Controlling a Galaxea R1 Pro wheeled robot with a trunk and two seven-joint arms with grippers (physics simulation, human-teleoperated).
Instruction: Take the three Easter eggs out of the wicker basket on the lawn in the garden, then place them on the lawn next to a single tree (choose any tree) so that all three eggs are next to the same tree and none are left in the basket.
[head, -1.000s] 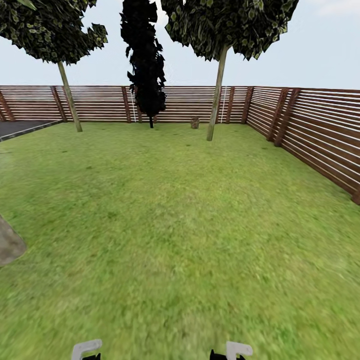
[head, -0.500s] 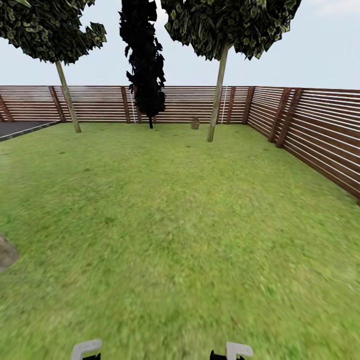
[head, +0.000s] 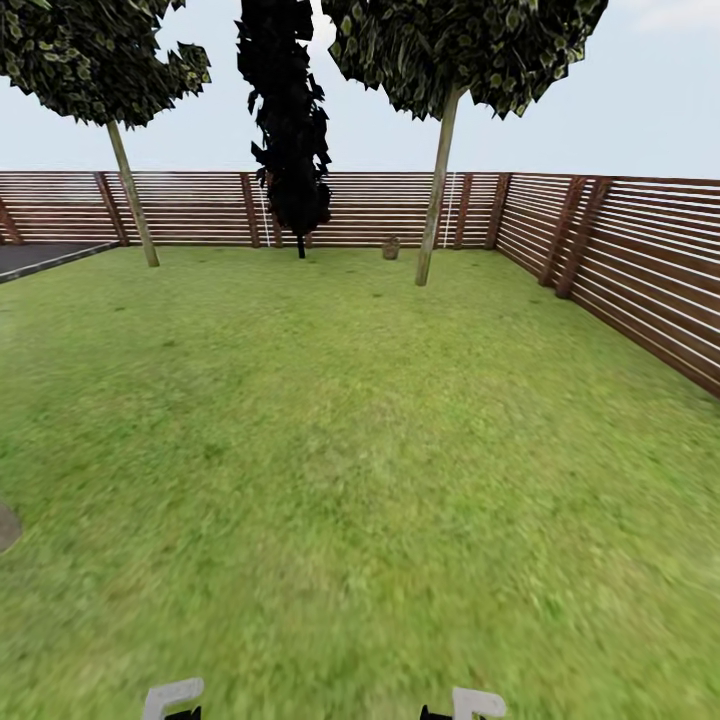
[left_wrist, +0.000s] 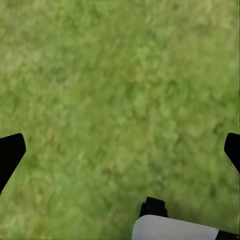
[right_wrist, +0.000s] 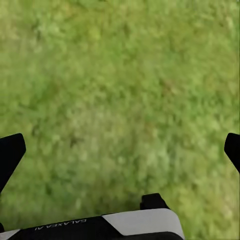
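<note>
From the head camera, looked out over a wide lawn (head: 360, 450) of mottled green grass, closed at the back and on the right by a dark brown slatted fence (head: 620, 270). Far off, just beside the foot of a pale-trunked tree (head: 436, 180) with a dark leafy crown, stood a small brown shape (head: 390, 247), likely the wicker basket, too small to tell whether any eggs lay in it. Left of that, against the fence, rose a near-black cypress (head: 290, 120), and further left a second pale-trunked tree (head: 132, 190) beside a strip of grey paving (head: 40, 256). At the bottom edge showed the white tips of both arms. From the left wrist camera, saw the left gripper (left_wrist: 120, 152) spread wide over bare grass, one dark fingertip (left_wrist: 10, 155) at each side of the picture and nothing between. From the right wrist camera, saw the right gripper (right_wrist: 120, 152) likewise released, fingertips (right_wrist: 10, 155) far apart above plain grass, nothing held.
</note>
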